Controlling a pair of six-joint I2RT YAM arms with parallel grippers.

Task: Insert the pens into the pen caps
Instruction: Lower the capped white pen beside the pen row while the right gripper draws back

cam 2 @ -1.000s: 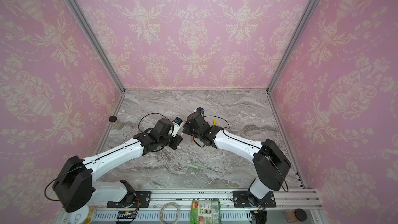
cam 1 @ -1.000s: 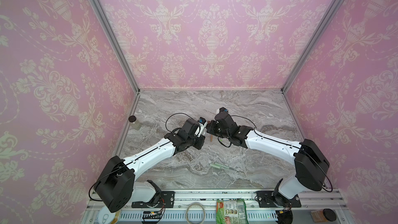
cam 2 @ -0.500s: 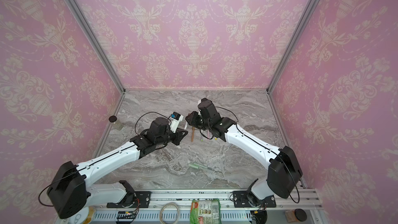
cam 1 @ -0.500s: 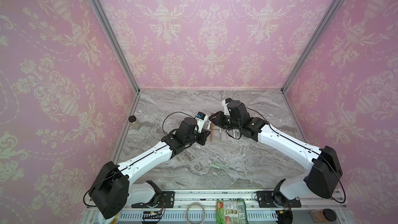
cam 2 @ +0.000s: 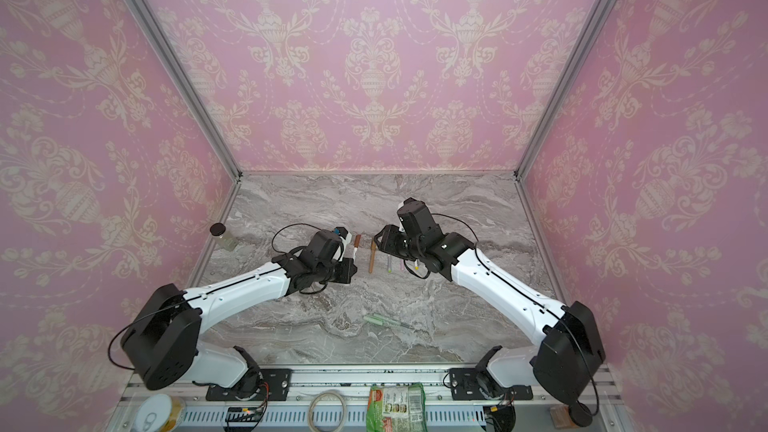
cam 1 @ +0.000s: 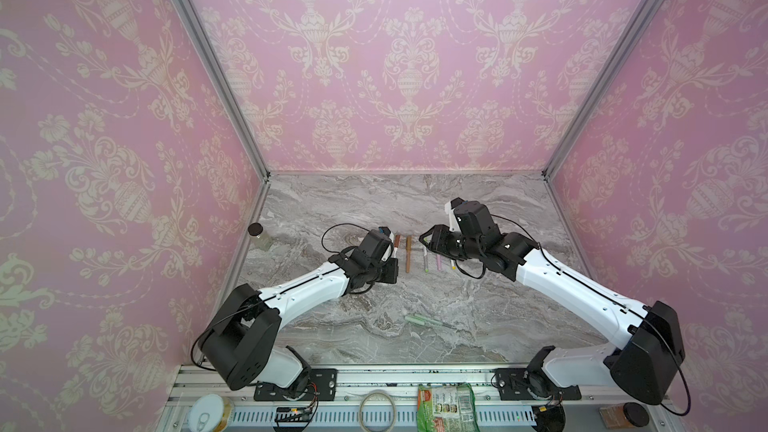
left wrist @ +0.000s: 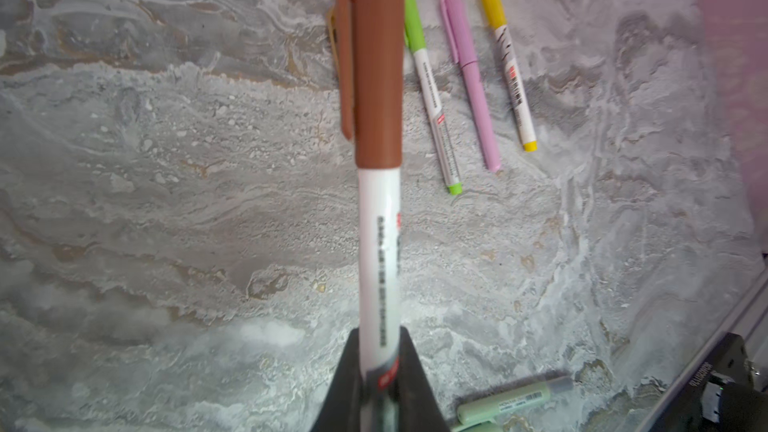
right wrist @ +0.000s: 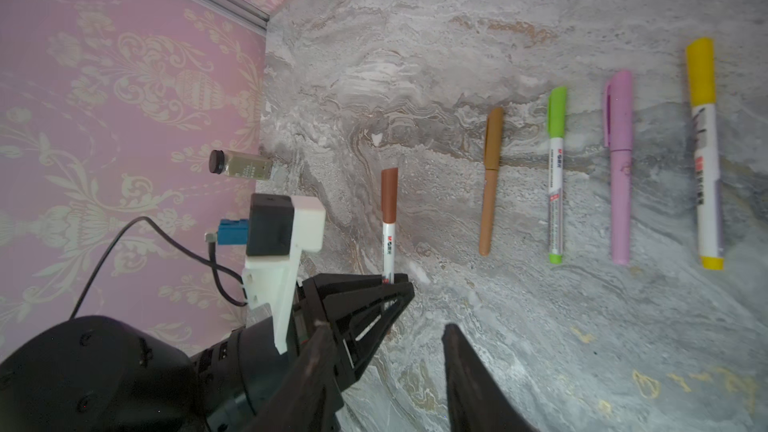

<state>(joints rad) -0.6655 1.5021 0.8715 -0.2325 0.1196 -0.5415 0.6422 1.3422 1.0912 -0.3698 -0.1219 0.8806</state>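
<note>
Pens: four capped marker pens [left wrist: 471, 76] lie in a row. My left tool [left wrist: 380, 338] clamps the brown-capped white pen [left wrist: 379, 243]; the right tool [cam 1: 427, 239] stands open and empty. At six o'clock from the row, the sage-green pen [left wrist: 511, 403] lies flat, its cap state unclear.

Clamped at its barrel end, raised, cap on: red-brown-capped white pen [right wrist: 389, 226]. Flat, side by side and parallel, all capped, caps pointing the same way: tan pen [right wrist: 490, 184], green-capped white pen [right wrist: 556, 176], pink pen [right wrist: 620, 168], yellow-capped white pen [right wrist: 704, 151]. Well apart from that row, lying flat: sage green pen [left wrist: 515, 400], cap state unclear.
</note>
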